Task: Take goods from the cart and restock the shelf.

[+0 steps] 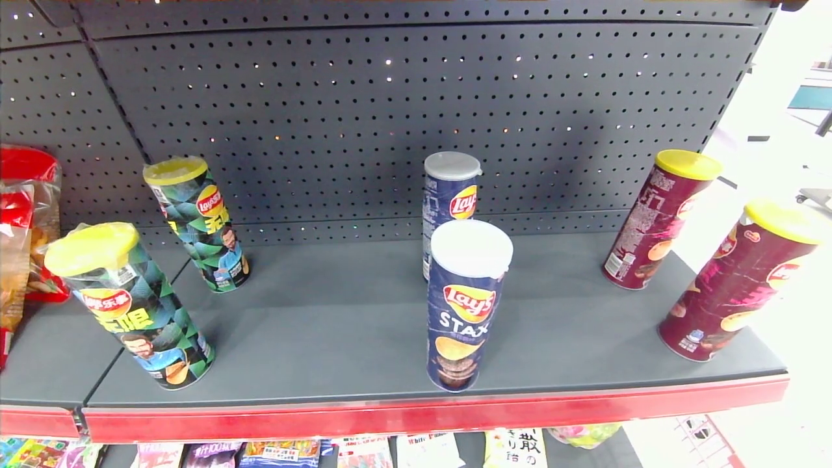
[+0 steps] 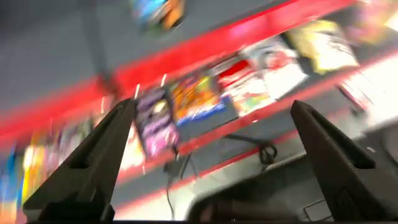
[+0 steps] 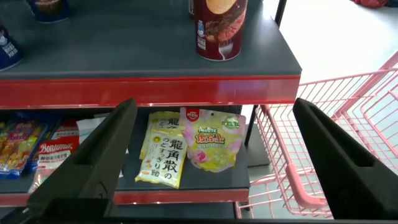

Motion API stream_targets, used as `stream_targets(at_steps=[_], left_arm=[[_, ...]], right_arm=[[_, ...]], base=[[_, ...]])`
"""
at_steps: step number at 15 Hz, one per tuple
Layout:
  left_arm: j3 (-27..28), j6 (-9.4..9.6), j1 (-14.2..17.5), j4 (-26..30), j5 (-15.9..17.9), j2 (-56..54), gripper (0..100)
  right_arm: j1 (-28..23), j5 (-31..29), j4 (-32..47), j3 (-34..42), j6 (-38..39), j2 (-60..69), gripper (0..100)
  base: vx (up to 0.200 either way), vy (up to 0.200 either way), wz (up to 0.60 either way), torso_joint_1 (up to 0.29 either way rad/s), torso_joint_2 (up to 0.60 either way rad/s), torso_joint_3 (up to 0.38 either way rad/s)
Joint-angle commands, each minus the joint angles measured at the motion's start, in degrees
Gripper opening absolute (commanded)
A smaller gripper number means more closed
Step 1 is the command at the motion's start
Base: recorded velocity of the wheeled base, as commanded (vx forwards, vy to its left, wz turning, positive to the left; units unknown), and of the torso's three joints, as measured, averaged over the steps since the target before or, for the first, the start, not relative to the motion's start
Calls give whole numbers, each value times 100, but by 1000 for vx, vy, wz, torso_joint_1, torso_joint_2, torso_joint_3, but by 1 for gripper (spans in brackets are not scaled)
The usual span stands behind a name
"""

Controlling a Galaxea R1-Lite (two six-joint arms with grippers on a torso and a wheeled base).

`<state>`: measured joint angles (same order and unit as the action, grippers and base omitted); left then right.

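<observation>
Six tall cardboard chip cans [image 1: 465, 305] stand on the grey, red-edged metal shelf [image 1: 325, 325], yet the right gripper [image 3: 211, 163] near the pink wire cart [image 3: 348, 124] and the left gripper [image 2: 211, 167] both gape wide and empty, the next pick not yet begun.

Logo and lettering on the blue can [image 1: 465, 312]

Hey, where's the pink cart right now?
The pink cart stands just past the right end of the shelf, at the robot's lower right in the head view, beside the lower tier's pink snack bag.
</observation>
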<state>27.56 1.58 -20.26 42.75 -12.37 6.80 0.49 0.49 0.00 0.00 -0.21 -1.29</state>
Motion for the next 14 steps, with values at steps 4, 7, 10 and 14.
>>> stream_targets(at_steps=[4, 7, 10, 14], left_arm=[[-357, -721, 303, -303, -1426, -548, 100], [-339, -686, 637, -637, -1575, -118, 100], [-401, -677, 1982, -707, -1558, 40, 100], [-1306, -835, 2545, -2306, -248, -153, 100]], right_arm=[[-22, 92, 0, 0, 12, 129, 100], [-22, 57, 0, 0, 3, 129, 100], [-22, 57, 0, 0, 3, 129, 100], [-22, 74, 0, 0, 12, 129, 100]], base=[[0, 0, 0, 0, 0, 0], [0, 0, 0, 0, 0, 0], [0, 0, 0, 0, 0, 0], [0, 0, 0, 0, 0, 0]])
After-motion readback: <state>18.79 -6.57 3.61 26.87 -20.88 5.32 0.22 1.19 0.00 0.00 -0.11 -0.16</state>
